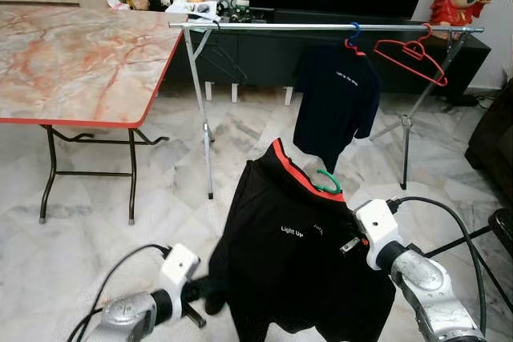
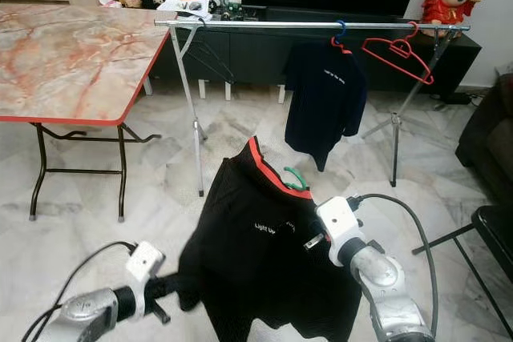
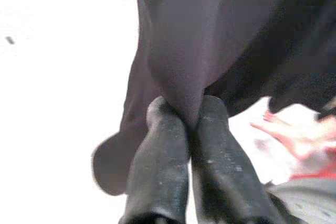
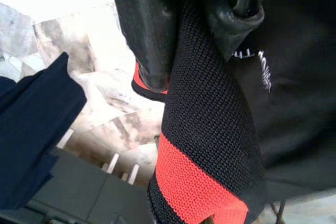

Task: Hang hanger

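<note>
Hanging is not yet done: the black shirt (image 1: 296,254) on its green hanger (image 1: 329,184) is held up between both arms, well short of the rail (image 1: 321,27). The left gripper (image 3: 184,124) pinches a fold of the shirt's lower cloth; the right gripper (image 4: 197,40) is clamped on the red-trimmed collar near the hook. What is left, I judge, is carrying the hook over the pale marble floor (image 1: 449,190) to the rail, which carries a dark shirt (image 1: 337,102) and a bare red hanger (image 1: 410,58). A marble-topped table (image 1: 72,62) stands left.
</note>
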Robot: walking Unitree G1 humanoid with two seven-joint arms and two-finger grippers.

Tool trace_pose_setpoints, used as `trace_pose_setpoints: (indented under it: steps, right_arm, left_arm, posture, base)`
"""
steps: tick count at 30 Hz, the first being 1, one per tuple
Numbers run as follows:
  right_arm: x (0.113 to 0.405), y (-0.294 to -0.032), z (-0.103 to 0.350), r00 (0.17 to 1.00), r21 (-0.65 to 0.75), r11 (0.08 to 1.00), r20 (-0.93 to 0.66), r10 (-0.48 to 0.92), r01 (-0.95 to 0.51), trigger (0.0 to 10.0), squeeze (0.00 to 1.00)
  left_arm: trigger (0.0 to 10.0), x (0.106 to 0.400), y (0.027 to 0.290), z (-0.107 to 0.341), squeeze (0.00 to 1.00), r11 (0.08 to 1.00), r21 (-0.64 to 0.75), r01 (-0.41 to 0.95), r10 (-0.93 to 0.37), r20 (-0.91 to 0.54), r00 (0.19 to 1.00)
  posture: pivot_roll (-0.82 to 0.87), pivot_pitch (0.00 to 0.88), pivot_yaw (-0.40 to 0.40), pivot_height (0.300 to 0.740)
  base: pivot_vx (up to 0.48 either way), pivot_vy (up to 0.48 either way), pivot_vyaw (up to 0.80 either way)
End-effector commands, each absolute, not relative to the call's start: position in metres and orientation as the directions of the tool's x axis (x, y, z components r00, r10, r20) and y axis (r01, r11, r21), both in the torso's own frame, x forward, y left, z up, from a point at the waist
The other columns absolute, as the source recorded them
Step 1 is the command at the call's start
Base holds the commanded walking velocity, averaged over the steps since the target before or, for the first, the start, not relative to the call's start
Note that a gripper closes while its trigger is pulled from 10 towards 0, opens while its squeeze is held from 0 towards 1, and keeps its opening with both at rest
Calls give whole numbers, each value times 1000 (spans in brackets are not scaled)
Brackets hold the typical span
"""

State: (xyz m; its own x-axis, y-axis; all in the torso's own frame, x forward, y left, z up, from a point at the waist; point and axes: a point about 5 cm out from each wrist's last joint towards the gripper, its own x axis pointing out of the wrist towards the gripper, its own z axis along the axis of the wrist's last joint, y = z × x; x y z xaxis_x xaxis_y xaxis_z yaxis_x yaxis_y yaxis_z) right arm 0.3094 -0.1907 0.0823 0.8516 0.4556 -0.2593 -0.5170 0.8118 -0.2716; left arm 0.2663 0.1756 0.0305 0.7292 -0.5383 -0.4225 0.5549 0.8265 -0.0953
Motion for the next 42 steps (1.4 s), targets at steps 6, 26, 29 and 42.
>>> trace_pose_setpoints:
  steps: [6,26,29,42]
  right_arm:
    - [306,-191,80,827,-340,757,-301,474,-558,10000,0]
    - [258,-197,28,276,-260,116,-755,595,-959,10000,0]
    - [255,-192,28,184,-213,27,-763,620,-977,10000,0]
    - [265,-183,39,80,-191,-104,-761,644,-976,10000,0]
  left_arm:
    - [10000,266,181,27,1000,826,-27,563,-511,-460,726]
    - [10000,256,180,24,0,489,202,848,-580,-651,489]
    - [10000,257,177,27,0,453,181,873,-608,-653,451]
    - [10000,238,175,28,0,204,68,977,-635,-750,185]
  posture:
    - [51,62,-34,740]
    - [63,51,-47,740]
    - [69,50,-52,740]
    - [75,62,-64,740]
  base:
    - [0,0,0]
    - [0,0,0]
    - [0,0,0]
    - [0,0,0]
